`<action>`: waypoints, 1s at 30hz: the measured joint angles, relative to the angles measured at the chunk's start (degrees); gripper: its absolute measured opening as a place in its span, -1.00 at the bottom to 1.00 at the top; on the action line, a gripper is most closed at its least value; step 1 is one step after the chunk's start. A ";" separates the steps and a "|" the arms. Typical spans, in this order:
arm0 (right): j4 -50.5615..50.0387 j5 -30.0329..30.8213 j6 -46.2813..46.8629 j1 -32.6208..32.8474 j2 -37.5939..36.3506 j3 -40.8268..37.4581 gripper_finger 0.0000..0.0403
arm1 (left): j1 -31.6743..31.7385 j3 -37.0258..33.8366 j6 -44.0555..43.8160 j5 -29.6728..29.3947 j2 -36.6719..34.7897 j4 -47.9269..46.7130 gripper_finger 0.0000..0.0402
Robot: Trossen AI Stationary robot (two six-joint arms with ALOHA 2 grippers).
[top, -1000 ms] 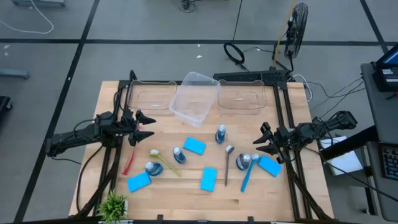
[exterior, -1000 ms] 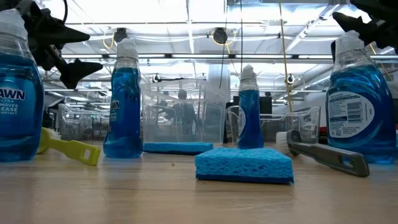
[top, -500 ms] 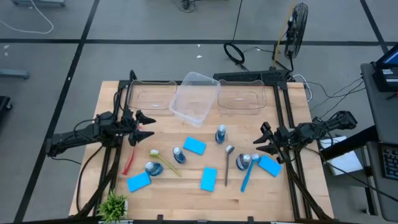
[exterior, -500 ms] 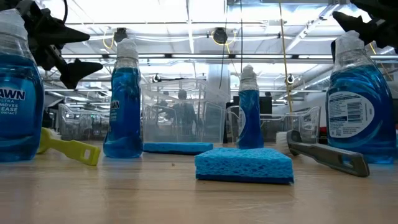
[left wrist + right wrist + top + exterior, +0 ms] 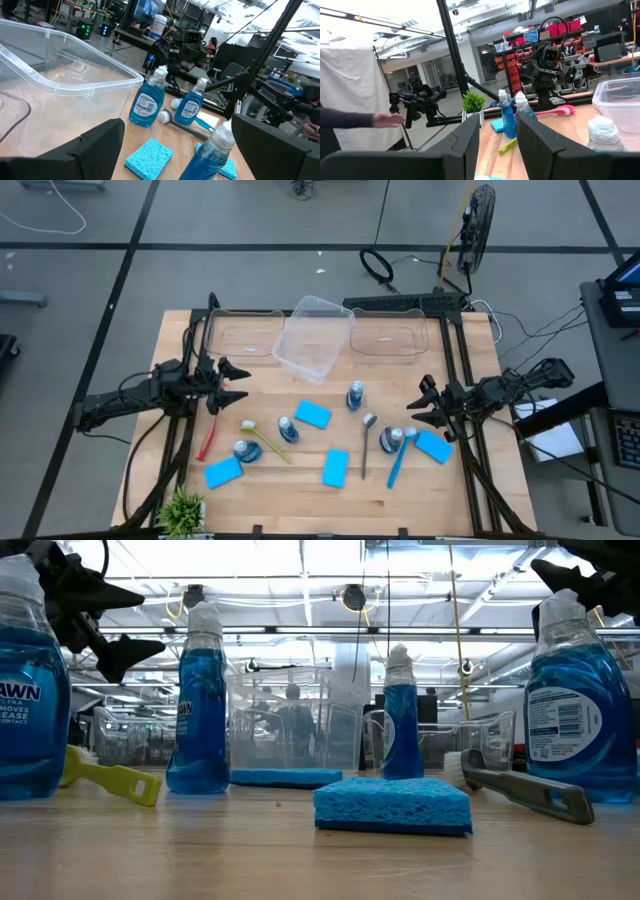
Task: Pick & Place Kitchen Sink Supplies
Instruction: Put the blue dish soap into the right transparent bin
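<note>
Small blue bottles stand upright on the wooden table (image 5: 470,490): one (image 5: 355,395) at mid table, two (image 5: 288,429) (image 5: 241,450) toward the left, one (image 5: 393,440) near my right gripper. Bright-blue sponges (image 5: 313,415) (image 5: 336,467) (image 5: 223,473) (image 5: 434,446) lie flat. A red brush (image 5: 208,438), a yellow brush (image 5: 262,438), a blue brush (image 5: 398,463) and a grey brush lie on the table. My left gripper (image 5: 243,384) is open and empty above the table's left side. My right gripper (image 5: 416,406) is open and empty at the right side, by the bottle and sponge there.
Three clear plastic bins (image 5: 244,332) (image 5: 312,338) (image 5: 388,335) stand along the far edge, the middle one tilted. A small green plant (image 5: 182,507) stands at the near left corner. Dark frame rails (image 5: 455,360) run along both sides. A person's hand (image 5: 385,119) shows beyond the table.
</note>
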 joint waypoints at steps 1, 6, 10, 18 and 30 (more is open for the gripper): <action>0.01 0.14 0.02 0.02 0.00 0.01 -0.42 | 0.00 0.00 0.00 -0.01 0.00 -0.01 0.82; 0.59 3.09 0.29 0.00 0.00 0.01 -0.42 | 0.00 -0.01 0.00 -0.02 0.00 0.00 0.82; 1.80 6.58 0.14 0.02 0.00 -0.01 -0.42 | 0.00 0.00 0.00 -0.02 0.00 -0.01 0.82; 4.41 9.15 0.35 0.00 -0.02 -0.01 -0.42 | 0.00 0.00 0.00 -0.01 0.00 0.00 0.82; 19.47 9.00 0.58 0.04 0.75 1.73 -0.42 | 0.00 0.00 -0.02 -0.02 0.00 0.00 0.82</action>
